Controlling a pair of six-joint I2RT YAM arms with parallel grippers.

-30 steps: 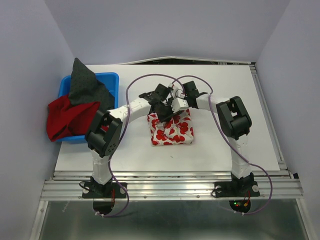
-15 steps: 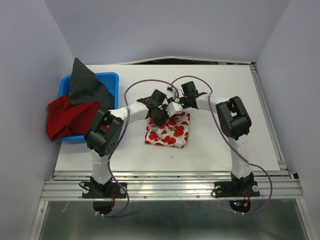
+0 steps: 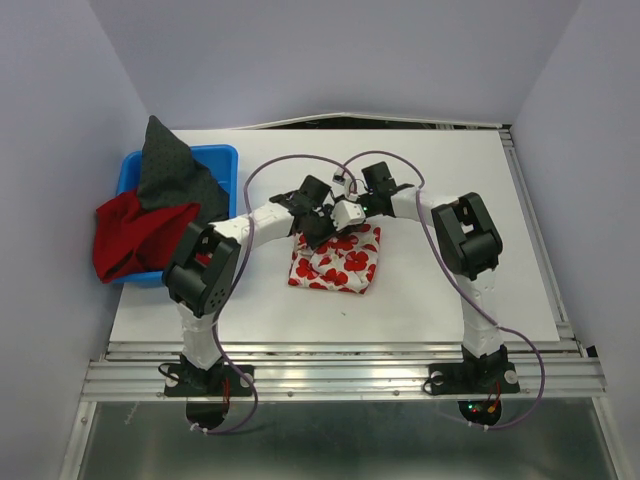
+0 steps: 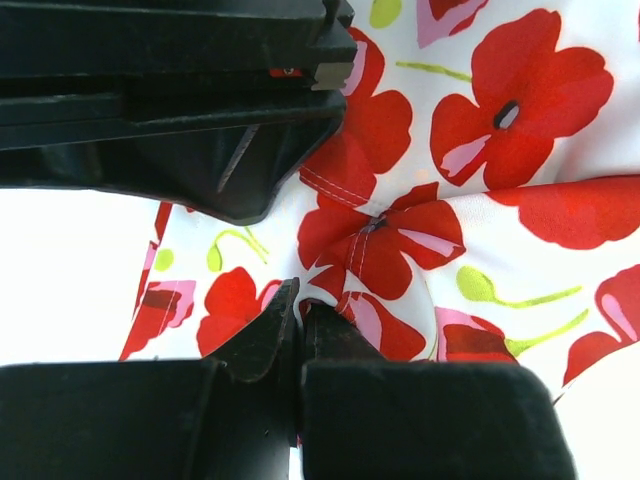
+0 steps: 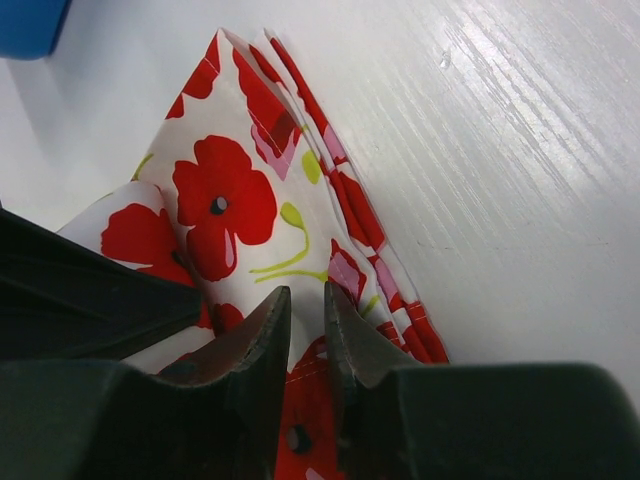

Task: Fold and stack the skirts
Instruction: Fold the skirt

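One white surface (image 3: 480, 270) carries the whole scene, bounded by pale walls on three sides. Both arms are bolted at its near edge: the left arm (image 3: 262, 215) and the right arm (image 3: 415, 205) bend inward and meet near the middle of the surface. A blue bin (image 3: 222, 158) stands at the far left edge. The deep-red skirt (image 3: 135, 235) spills over the bin's near left corner, and the dark grey skirt (image 3: 170, 175) rises from the bin in a peak, lying partly over the red one. The white skirt with red flower print (image 3: 340, 262) lies folded into a compact, roughly square packet on the surface at centre, well apart from the bin, with its far edge under the two wrists. In the right wrist view its stacked layers fan out at one corner. The left gripper (image 4: 300, 312) has its jaws pinched together on a raised ridge of this floral cloth. The right gripper (image 5: 307, 300) keeps its jaws narrow, with nothing gripped between them.
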